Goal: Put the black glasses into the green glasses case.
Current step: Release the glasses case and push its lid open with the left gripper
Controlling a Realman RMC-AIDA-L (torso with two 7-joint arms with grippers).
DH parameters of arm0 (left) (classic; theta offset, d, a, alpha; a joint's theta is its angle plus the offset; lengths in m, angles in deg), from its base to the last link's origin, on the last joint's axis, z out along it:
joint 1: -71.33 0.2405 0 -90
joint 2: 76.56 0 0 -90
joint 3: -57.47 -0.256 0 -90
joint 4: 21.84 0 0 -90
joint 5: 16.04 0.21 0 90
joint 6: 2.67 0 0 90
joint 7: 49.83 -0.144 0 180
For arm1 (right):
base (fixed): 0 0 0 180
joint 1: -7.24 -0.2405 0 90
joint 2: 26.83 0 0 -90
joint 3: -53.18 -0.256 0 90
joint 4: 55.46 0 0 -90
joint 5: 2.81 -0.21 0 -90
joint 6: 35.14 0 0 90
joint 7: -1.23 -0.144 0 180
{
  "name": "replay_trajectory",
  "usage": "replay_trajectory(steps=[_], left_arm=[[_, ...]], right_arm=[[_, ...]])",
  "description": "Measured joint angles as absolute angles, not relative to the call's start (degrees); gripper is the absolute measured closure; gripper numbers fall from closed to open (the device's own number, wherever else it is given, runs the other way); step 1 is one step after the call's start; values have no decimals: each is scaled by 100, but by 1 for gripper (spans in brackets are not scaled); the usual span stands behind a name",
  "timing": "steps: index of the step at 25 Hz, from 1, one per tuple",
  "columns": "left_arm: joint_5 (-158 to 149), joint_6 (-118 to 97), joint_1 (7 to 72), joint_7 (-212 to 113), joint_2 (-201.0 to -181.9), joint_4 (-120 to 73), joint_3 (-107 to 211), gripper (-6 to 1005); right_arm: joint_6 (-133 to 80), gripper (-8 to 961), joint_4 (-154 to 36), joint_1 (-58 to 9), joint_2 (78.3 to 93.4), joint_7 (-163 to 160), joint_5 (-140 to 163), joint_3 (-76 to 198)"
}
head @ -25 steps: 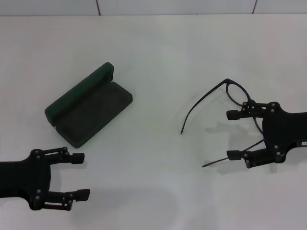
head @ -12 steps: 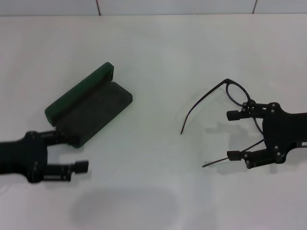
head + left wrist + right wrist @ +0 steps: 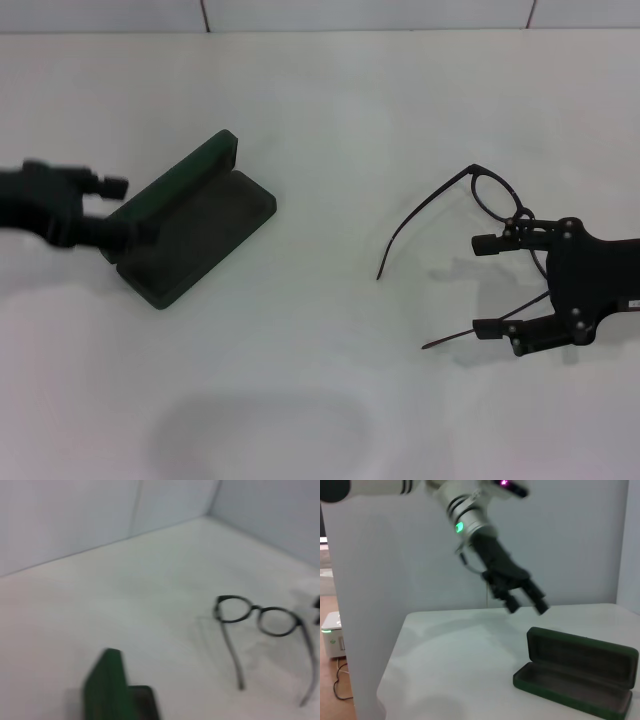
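Observation:
The black glasses (image 3: 493,195) lie unfolded on the white table at the right, temple arms pointing toward the case; the left wrist view also shows the glasses (image 3: 257,617). My right gripper (image 3: 483,284) is open, its fingers hovering well above the glasses. The green glasses case (image 3: 195,225) lies open at the left with its lid raised. My left gripper (image 3: 125,210) hovers open above the case's left end. In the right wrist view this left gripper (image 3: 526,600) hangs clear above the case (image 3: 575,677), touching nothing.
The white table (image 3: 320,380) has bare surface between case and glasses and along the front. A wall seam runs along the far edge. Beyond the table's left edge a small white device (image 3: 331,635) sits on the floor.
My left gripper has risen from the table's front left and swung away from me to the case's left end. The right gripper and glasses have hardly shifted.

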State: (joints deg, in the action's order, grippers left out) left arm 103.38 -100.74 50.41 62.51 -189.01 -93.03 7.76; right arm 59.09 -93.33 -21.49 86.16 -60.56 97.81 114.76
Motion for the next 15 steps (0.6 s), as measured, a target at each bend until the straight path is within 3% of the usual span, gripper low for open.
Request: replay_trajectory(steps=[7,11,15], left_arm=[[12421,-10022,3562,7068,-19092,-9392,718,147],[13429,-9810,2969,7133,-19289,-8973,710,150],[13818,-9505,2666,7172,-19324,-8435,656,153]], right_arm=[[5907,83,-9337,-2211,8642,-6056,9796,11543],[5876,83,-9340,-2313,8693,-6056,9817,11567],[5859,83,-9342,-2339,8708,-6059,9835,11604]])
